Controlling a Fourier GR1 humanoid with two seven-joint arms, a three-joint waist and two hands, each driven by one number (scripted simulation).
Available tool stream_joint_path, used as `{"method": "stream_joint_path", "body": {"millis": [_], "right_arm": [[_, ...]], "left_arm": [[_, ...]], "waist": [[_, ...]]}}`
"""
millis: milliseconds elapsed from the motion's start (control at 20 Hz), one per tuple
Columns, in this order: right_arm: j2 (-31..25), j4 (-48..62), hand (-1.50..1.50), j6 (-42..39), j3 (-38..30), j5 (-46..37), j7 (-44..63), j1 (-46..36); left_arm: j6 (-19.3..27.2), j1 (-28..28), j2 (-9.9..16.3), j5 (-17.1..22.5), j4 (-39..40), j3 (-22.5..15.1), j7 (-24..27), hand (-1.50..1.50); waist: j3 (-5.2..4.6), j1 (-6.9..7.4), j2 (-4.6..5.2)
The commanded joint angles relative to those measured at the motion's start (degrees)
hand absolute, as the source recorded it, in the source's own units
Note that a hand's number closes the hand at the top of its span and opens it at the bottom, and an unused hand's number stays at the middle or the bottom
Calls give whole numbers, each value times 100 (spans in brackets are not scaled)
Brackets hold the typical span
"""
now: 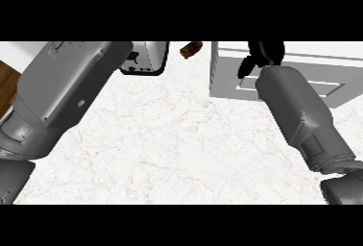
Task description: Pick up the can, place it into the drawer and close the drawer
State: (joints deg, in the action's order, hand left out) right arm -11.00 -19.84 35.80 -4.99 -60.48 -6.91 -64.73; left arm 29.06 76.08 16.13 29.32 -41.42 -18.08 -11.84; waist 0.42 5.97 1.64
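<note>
Right hand (261, 56): over the drawer (284, 77), fingers unclear, cannot tell.
Can: hidden.
Advice: lower straight, release inside drawer.

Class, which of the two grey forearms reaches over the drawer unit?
The right forearm, at the view's right: its black hand lies over the drawer unit. The left forearm lies left of it, over the white counter.

I see the drawer box (234, 79) on the surface (170, 144) at the far right. My right hand (261, 55) is over it. A small thing (190, 49) lies far back, left of the box.
</note>
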Motion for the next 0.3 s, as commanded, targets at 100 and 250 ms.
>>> {"method": "stream_joint_path", "body": {"millis": [100, 250], "right_arm": [[164, -206, -150, 56, -592, 690, -429, -563], [264, -26, -150, 267, -621, 645, -497, -484]], "left_arm": [[-59, -385, 282, 16, -521, 20, -104, -150], [51, -611, 155, -15, -880, -107, -203, -150]], "waist": [[-32, 82, -114], [-32, 144, -105]]}}
